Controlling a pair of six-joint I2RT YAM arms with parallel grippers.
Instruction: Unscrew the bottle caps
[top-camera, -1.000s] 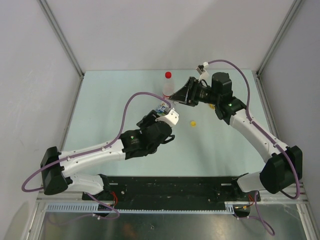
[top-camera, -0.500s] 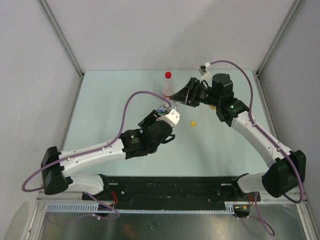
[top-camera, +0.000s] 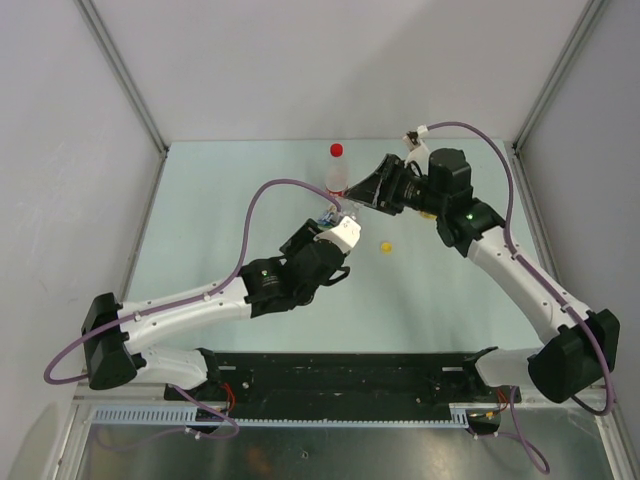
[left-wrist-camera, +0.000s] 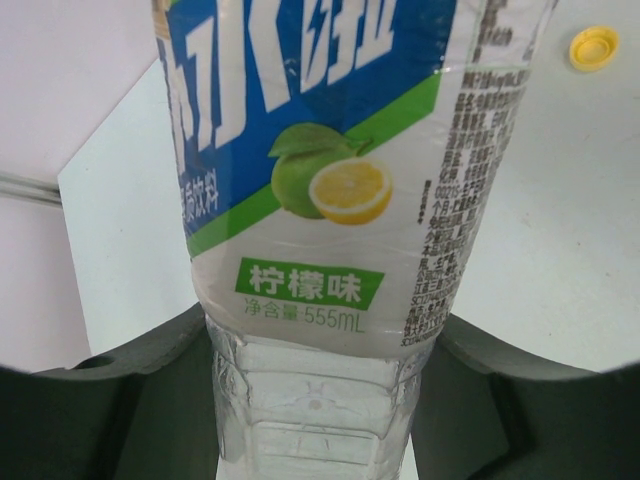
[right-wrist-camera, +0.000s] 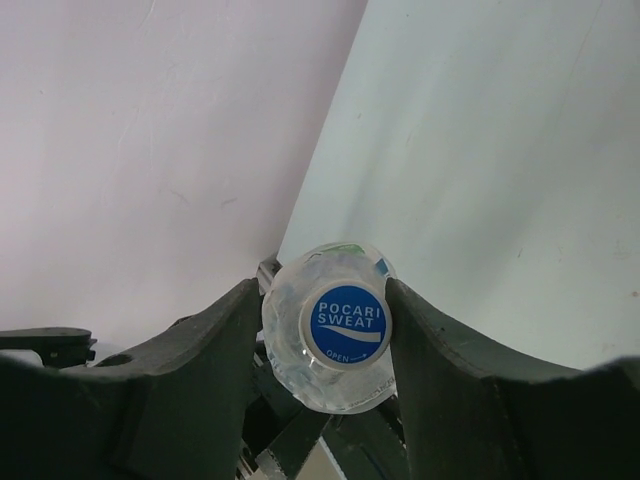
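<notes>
Grip on body: the left claw is clamped on the lower part of the clear plastic bottle with the blue, white and green label, which is held near the middle of the pale green desk.
Grip on cap: the right claw is set around the small round white plastic cap with the blue printed top. The claw is still part open, with a gap between the cap and the left-hand finger.
Risk of slip: if the cap is only flanked, it is likely to be skated over and left unturned.
Risk of spin: if the smooth body is held too weakly, it may be turned along with the cap.
Risk of knock: the clear plastic bottle with the red round cap stands just beside the right claw and could be toppled by a wrist turn.
Already off: a small yellow plastic cap lies loose on the desk.
</notes>
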